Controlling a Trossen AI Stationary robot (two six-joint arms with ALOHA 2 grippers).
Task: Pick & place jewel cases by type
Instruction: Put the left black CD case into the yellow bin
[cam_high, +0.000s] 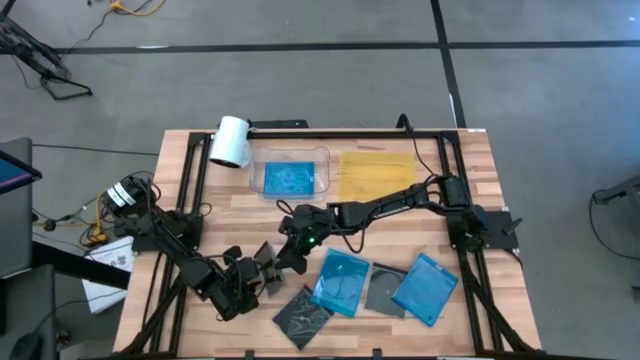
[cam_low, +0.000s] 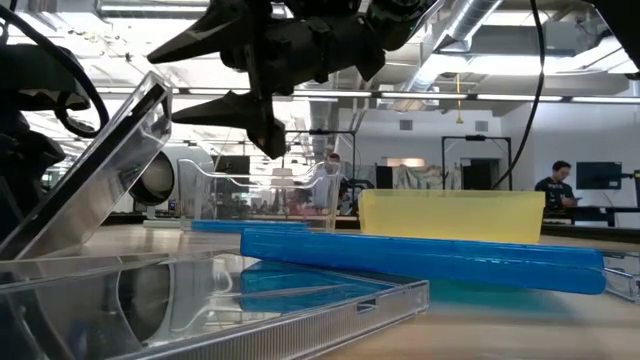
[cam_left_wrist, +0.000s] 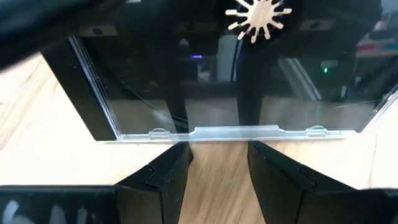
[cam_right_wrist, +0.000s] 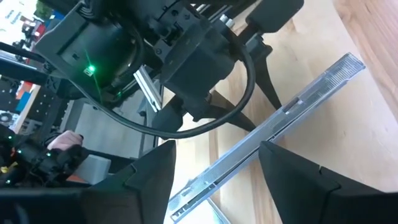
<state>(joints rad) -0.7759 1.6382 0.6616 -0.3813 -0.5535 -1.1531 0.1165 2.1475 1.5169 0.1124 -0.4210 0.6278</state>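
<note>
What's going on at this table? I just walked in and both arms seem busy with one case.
The two arms meet near the table's middle over one grey-clear case. It leans tilted on edge at the left gripper's open fingertips, while the right gripper stands open around it. One blue case already lies in the clear tray; two blue cases and two grey-clear ones wait at the front. The yellow tray looks bare.

A clear tray (cam_high: 322, 170) sits beside a yellow tray (cam_high: 378, 172).
</note>
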